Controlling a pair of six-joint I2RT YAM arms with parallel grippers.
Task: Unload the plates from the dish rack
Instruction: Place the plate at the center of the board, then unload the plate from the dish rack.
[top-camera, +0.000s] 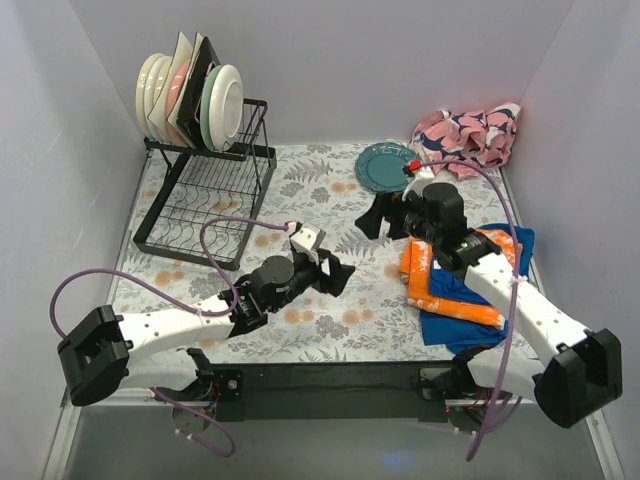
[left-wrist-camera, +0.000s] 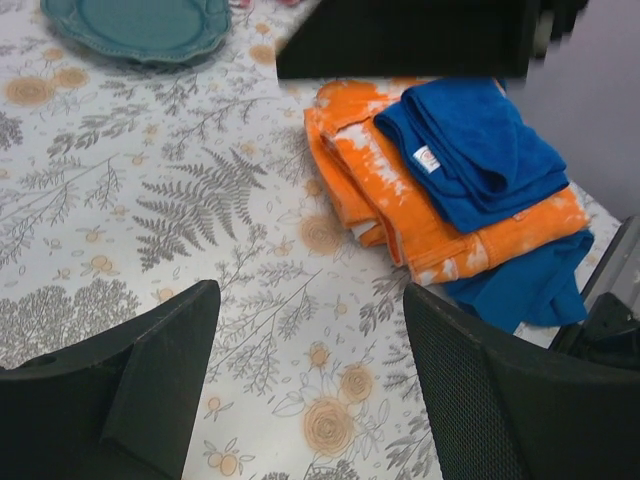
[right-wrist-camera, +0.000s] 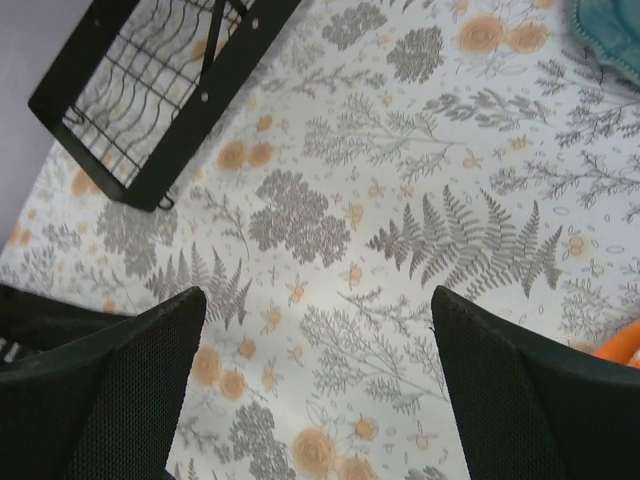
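Plates (top-camera: 190, 90) stand in the dish rack (top-camera: 205, 195). Left gripper (top-camera: 337, 273) and right gripper (top-camera: 382, 218) gape empty; best to pinch one rim and lift straight up.

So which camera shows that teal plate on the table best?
The top external view: the teal plate shows nearly whole. The left wrist view crops its far edge; the right wrist catches only a corner.

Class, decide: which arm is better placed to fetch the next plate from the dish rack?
Right, probably: the right gripper, open and empty, faces the dish rack; the left gripper points away, toward the folded cloths.
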